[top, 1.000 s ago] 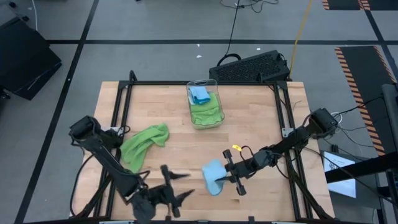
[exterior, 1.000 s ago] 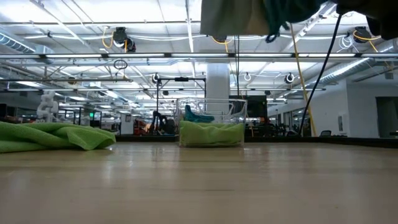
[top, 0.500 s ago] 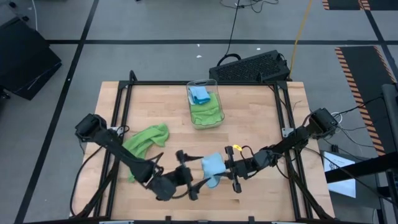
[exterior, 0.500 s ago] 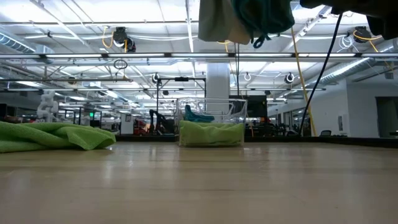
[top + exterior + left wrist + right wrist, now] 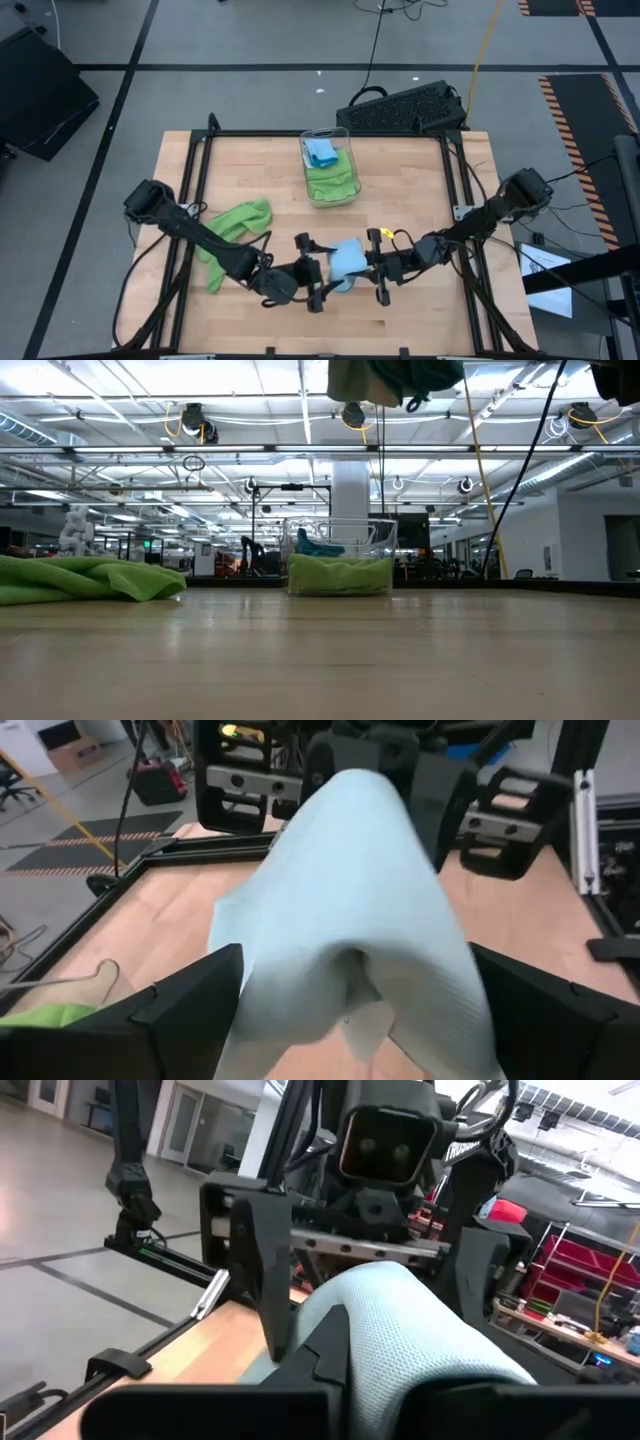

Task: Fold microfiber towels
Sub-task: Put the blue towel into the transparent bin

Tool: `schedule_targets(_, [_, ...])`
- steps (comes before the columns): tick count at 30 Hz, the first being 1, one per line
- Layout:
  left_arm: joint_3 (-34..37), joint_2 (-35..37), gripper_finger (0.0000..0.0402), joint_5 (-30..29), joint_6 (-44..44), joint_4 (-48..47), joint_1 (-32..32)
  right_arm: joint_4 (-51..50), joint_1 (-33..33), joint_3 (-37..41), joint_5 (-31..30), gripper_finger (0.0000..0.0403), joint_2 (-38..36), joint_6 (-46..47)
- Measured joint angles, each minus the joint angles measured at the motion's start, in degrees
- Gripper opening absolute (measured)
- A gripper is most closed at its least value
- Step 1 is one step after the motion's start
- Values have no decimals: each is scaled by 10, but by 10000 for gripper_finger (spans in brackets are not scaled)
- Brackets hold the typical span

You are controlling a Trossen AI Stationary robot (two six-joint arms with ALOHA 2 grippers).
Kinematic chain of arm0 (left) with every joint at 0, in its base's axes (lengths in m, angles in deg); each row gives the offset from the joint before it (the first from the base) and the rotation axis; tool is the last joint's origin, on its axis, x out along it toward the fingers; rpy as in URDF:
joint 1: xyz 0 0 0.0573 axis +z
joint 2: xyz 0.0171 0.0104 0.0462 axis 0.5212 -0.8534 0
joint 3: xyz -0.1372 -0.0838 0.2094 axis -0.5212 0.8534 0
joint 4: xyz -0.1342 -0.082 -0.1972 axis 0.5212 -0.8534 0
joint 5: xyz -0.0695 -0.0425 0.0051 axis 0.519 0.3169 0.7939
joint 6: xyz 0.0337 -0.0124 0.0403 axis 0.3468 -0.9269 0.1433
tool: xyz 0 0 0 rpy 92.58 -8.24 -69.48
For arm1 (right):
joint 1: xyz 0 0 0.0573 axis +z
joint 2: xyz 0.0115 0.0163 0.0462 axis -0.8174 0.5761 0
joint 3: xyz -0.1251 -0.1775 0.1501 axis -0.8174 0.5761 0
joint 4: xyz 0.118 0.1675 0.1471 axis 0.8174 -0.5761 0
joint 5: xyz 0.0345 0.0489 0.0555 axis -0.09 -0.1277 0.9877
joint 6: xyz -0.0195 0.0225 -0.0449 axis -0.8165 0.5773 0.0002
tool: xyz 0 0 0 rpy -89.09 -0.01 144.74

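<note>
Currently: blue towel (image 5: 346,262) hangs pinched in closed right gripper (image 5: 370,270); left gripper (image 5: 318,272), fingers spread wide and empty, straddles its free end, directly opposite

This is a big open robotics lab or industrial test hall, not a home. Long rows of ceiling strip lights (image 5: 150,400) run under exposed pipes and cable trays, with a thick white column (image 5: 350,495) in the middle. Beyond the far edge of the wooden table (image 5: 320,660) stand more rigs and racks. The table sits in a black metal frame (image 5: 320,134) on a grey floor marked with black tape lines (image 5: 130,75) and orange-black hazard stripes (image 5: 570,110). Cables (image 5: 378,40) trail across the floor.
</note>
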Motion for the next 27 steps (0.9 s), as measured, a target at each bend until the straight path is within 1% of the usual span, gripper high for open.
schedule_targets(3, [0, 0, 364, 7, 7, -1, 8, -4, -1, 0, 20, 13, -4, 8])
schedule_targets(5, [0, 0, 356, 8, 6, -7, 12, -4, -3, 0, 28, 13, -4, 11])
schedule_targets(7, [0, 0, 332, 9, 6, -14, 13, -6, -3, 0, 28, 13, -4, 12])
schedule_targets(8, [0, 0, 313, 9, 5, -15, 13, -6, -3, 0, 28, 13, -4, 13])
schedule_targets(10, [0, 0, 262, 15, 2, -16, 13, -5, -3, 0, 28, 13, -4, 14])
schedule_targets(11, [0, 0, 229, 25, -2, -15, 13, -5, -3, 0, 28, 14, -4, 14])
schedule_targets(14, [0, 0, 116, 33, -3, -17, 11, -14, -3, 0, 20, 24, -4, 41])
schedule_targets(15, [0, 0, 76, 33, 0, -18, 8, -19, -2, 0, 8, 32, -4, 57])
schedule_targets(16, [0, 0, 43, 32, 5, -19, 6, -28, 1, -1, -4, 43, -4, 71])
schedule_targets(17, [0, 0, 35, 32, 7, -20, 4, -42, 3, -1, -19, 57, -4, 84])
schedule_targets(18, [0, 0, 35, 32, 6, -22, 3, -58, 7, -1, -33, 73, -4, 98])
schedule_targets(21, [0, 0, 46, 24, -8, -34, -4, -117, 20, -1, -59, 127, -7, 148])
schedule_targets(24, [0, 0, 50, 11, -33, -66, -10, -199, 36, -1, -63, 179, -24, 221])
schedule_targets(27, [0, 0, 39, 10, -60, -102, -11, -311, 52, -1, -65, 218, -59, 304])
